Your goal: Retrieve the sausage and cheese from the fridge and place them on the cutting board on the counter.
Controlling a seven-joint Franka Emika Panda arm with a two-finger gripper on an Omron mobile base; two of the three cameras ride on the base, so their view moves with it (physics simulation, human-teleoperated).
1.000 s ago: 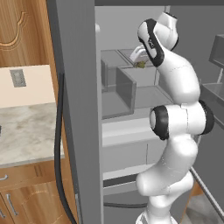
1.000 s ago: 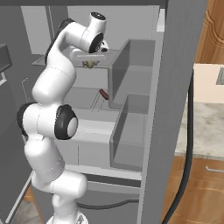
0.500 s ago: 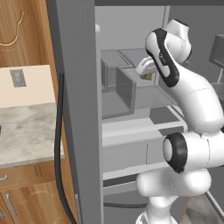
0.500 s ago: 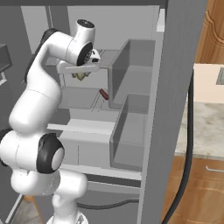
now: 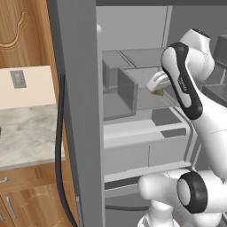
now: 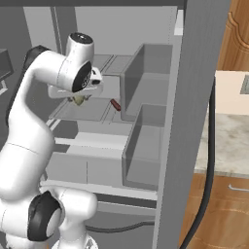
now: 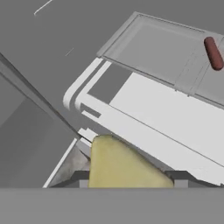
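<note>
Since the earlier frame we have drawn our gripper [image 6: 80, 99], jaws closed on the cheese [image 7: 122, 166], back off the fridge [image 6: 146, 126] shelf's front edge, leaving the sausage [image 7: 213, 53] behind.

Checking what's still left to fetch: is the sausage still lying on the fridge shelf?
Yes, the sausage lies on the grey fridge shelf, apart from the gripper holding the cheese.

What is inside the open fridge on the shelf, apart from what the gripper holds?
A dark red sausage lies on the fridge shelf. The gripper holds the cheese. The arm hides part of the shelf.
</note>
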